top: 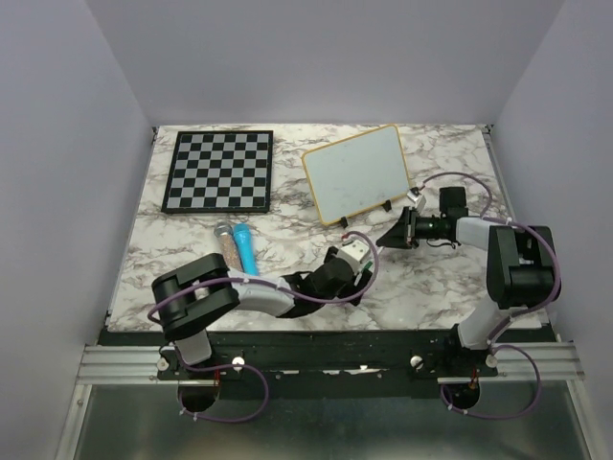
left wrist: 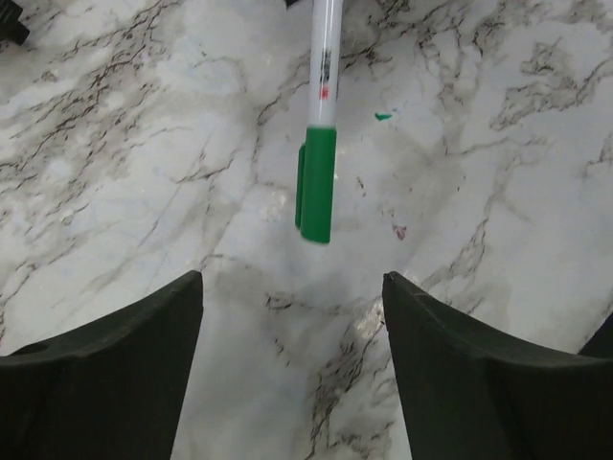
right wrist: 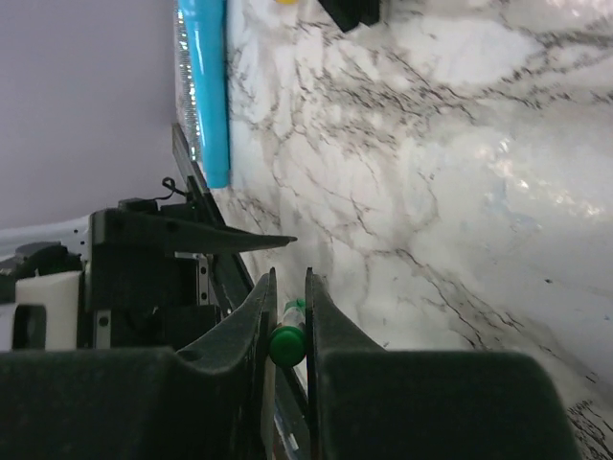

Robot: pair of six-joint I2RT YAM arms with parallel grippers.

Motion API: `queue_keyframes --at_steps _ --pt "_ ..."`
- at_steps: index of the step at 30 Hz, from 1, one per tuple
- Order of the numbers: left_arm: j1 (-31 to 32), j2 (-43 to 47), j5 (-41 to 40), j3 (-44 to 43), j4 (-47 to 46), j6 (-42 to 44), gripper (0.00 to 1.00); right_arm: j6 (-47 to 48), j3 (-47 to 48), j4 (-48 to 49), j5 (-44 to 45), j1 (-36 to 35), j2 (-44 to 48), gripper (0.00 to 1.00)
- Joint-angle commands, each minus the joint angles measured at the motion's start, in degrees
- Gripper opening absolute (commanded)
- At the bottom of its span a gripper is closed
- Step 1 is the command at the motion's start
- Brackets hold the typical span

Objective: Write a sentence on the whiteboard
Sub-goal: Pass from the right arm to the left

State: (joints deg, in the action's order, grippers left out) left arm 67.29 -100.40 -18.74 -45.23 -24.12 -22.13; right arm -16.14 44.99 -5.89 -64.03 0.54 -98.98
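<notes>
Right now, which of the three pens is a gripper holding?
The green-capped white marker, clamped in the right gripper; the blue pen and the glittery pen lie loose near the checkered chessboard.

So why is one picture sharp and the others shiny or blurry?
Top view: even, soft light, fairly sharp; the whiteboard looks dull grey, no glare. Left wrist view: the green marker is slightly blurred at its capped end; the left gripper is dark, featureless. Right wrist view: sheen washes out the marble table at right; the right gripper is a near-black silhouette.
</notes>
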Motion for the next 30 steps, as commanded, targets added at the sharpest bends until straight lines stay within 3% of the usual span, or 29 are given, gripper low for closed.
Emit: queue_keyframes --at_steps 1,5,10,19,25,27,28,29,30 --pt "-3.2 7.9 9.0 6.8 -6.8 -3.4 0.84 5.4 2.5 -2.5 -5.6 -0.1 4.5 0.01" --pt "-6.3 10.9 16.6 10.0 -10.4 -3.7 0.84 10.9 3.0 -5.6 -10.5 -0.2 5.4 0.02" --pt "-10.0 11.8 32.8 12.0 -17.5 -7.0 0.84 22.5 6.3 -13.9 -13.1 -1.9 6.1 0.03" --pt "-12.5 6.7 43.8 10.6 -27.1 -12.7 0.72 29.9 7.6 -19.1 -13.2 -7.4 9.2 0.03" --pt "-12.8 4.2 46.5 8.9 -26.9 -13.6 0.49 31.4 7.7 -20.2 -13.7 -8.4 10.6 0.04" --pt "-12.9 4.2 46.7 9.0 -26.9 -13.7 0.37 31.5 7.7 -20.3 -13.5 -8.4 10.6 0.04" --pt "-12.9 4.3 46.8 9.0 -26.9 -13.9 0.30 31.5 7.7 -20.3 -13.4 -8.4 10.6 0.04" --pt "-13.0 4.4 46.8 8.9 -26.6 -14.0 0.13 31.6 7.7 -20.3 -13.3 -8.4 10.7 0.04" --pt "-13.2 4.7 46.8 8.8 -26.2 -14.0 0.05 31.5 7.7 -20.3 -13.4 -8.4 10.8 0.04"
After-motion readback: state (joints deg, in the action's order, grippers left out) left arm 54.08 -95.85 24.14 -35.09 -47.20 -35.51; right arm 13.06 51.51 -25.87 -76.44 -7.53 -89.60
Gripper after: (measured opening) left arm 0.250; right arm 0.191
